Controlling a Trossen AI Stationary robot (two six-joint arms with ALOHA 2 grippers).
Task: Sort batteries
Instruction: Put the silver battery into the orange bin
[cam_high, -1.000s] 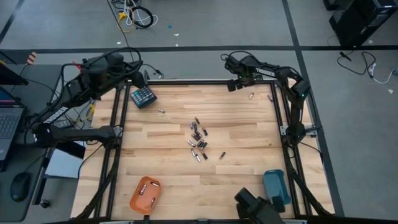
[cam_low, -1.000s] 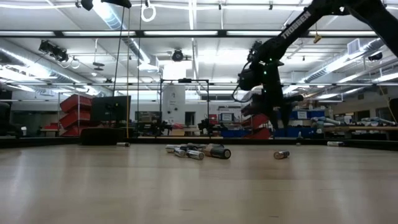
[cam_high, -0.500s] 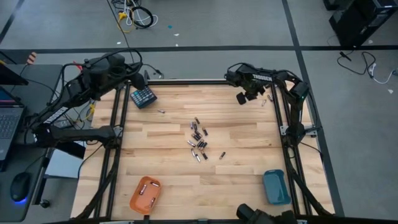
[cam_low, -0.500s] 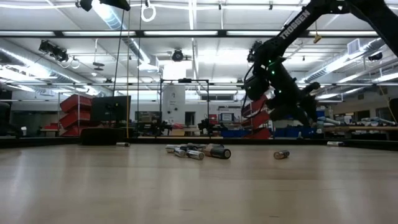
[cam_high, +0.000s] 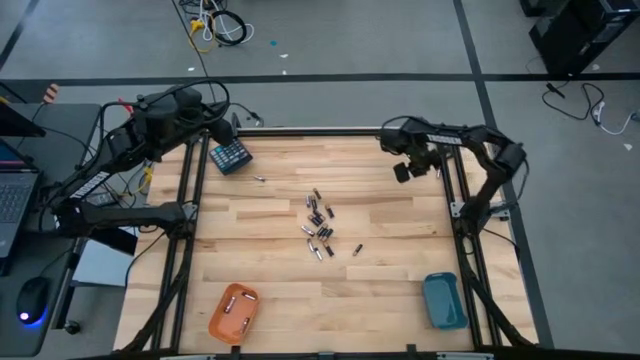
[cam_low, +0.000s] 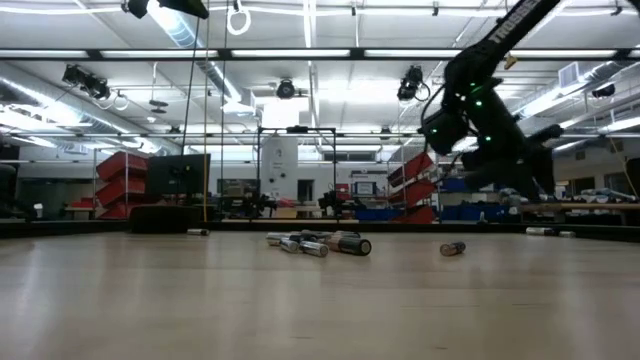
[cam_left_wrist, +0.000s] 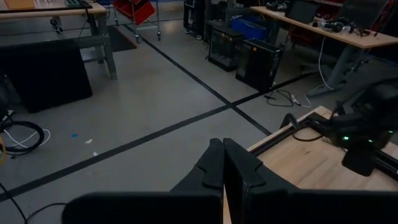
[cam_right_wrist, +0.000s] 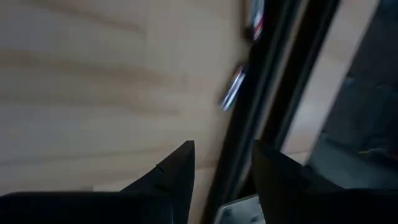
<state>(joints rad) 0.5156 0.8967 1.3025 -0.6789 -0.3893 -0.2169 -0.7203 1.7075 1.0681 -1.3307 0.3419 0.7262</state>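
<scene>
- The right tool (cam_high: 404, 172) hung over the far right part of the wooden bench (cam_high: 280, 270), close to the black frame rail on that side. Its wrist view showed the two fingers (cam_right_wrist: 176, 169) spread apart with nothing between them, just bare wood and the rail underneath.
- Two stray batteries (cam_right_wrist: 232, 88) lay right beside that rail, past the spread fingers. They came out blurry, so I can't say more about them.
- The main batteries pile (cam_high: 320, 228) sat loose around the middle of the bench, a scattered cluster of small dark and silvery cells. One cell (cam_high: 357, 249) lay a bit off to the right of the bunch, and another lone one (cam_high: 259, 179) lay nearer the far left corner.
- From the low view the cluster (cam_low: 318, 243) showed as a little heap lying flat, with the single cell (cam_low: 453, 248) apart on its right, and the right arm hanging up above and behind it.
- The left tool (cam_left_wrist: 222, 163) was parked off the far left corner, out past the bench edge, fingers pressed together and holding nothing.
- A dark teal keypad-like block (cam_high: 230, 155) sat in the far left corner.
- An orange tray (cam_high: 234, 311) at the near left had a few cells in it. A blue tray (cam_high: 444, 299) sat at the near right.
</scene>
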